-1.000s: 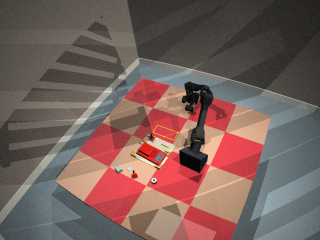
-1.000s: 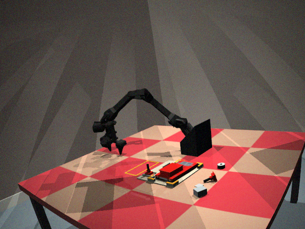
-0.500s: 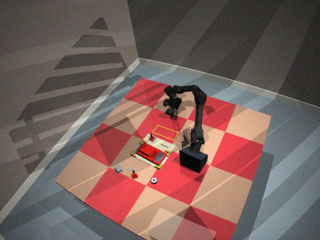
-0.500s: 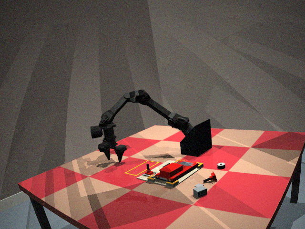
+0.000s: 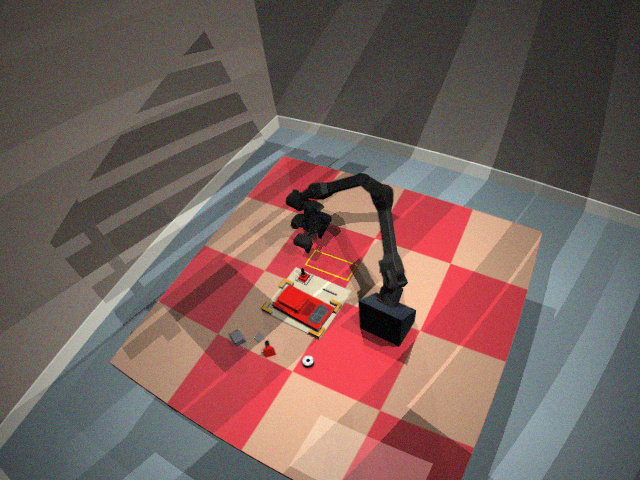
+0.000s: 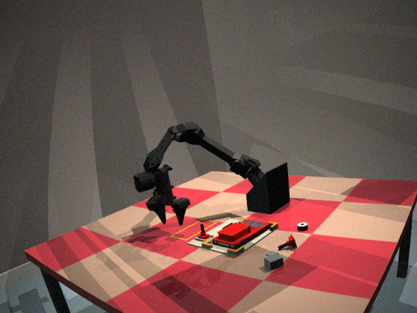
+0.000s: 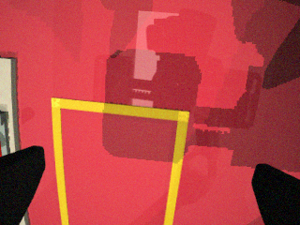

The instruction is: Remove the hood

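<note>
The red toy car (image 5: 315, 311) (image 6: 258, 231) sits on a cream plate (image 5: 316, 285) (image 6: 193, 243) (image 7: 7, 82) between yellow-orange corner pieces. Its hood, a raised red block (image 5: 290, 298) (image 6: 234, 231), is on the car. The marked area, a yellow outline (image 5: 327, 272) (image 6: 185, 228) (image 7: 141, 111), lies beside the plate with nothing inside it. My gripper (image 5: 312, 240) (image 6: 172, 223) (image 7: 152, 168) is open and empty, pointing down above the table near the outline, away from the car. In the wrist view the outline shows between the fingers.
A red part with a black post (image 5: 303, 277) (image 6: 202, 235) stands on the plate near the hood end. Beyond the car lie a grey block (image 5: 237, 337) (image 6: 273, 261), a small grey piece (image 5: 258, 337), a red part with a black peg (image 5: 268, 351) (image 6: 292, 241) and a white-and-black wheel (image 5: 308, 359) (image 6: 302, 226).
</note>
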{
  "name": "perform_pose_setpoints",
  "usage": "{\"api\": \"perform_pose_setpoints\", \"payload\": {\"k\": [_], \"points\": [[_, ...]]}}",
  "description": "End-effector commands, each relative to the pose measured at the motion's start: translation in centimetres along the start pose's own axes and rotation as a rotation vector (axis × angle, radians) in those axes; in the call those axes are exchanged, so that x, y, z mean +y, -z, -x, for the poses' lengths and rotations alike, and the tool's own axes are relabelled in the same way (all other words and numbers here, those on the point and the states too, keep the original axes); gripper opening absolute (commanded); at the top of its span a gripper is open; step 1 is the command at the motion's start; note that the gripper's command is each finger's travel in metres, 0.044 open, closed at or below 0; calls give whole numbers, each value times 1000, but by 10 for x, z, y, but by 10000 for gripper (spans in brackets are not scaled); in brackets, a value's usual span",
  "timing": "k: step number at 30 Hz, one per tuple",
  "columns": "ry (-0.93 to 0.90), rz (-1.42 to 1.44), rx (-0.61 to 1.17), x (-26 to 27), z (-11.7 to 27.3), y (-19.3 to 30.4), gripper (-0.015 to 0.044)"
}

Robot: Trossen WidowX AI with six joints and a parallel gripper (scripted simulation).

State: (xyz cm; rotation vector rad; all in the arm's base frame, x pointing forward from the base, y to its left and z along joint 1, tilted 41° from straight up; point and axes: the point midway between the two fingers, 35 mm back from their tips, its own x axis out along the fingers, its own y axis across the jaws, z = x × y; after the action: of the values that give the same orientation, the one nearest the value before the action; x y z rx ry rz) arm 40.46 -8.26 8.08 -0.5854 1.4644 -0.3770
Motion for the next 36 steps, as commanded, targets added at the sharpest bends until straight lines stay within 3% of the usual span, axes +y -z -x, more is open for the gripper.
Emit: {"api": "perform_pose_setpoints", "payload": {"k": [1, 11, 22, 36], "points": [[-42, 16, 10, 46, 4, -2, 440], [-25, -14, 35, 140, 17, 5, 440], [82, -79, 25, 253, 32, 50, 440], [89, -83, 22, 258, 29, 54, 440]]}}
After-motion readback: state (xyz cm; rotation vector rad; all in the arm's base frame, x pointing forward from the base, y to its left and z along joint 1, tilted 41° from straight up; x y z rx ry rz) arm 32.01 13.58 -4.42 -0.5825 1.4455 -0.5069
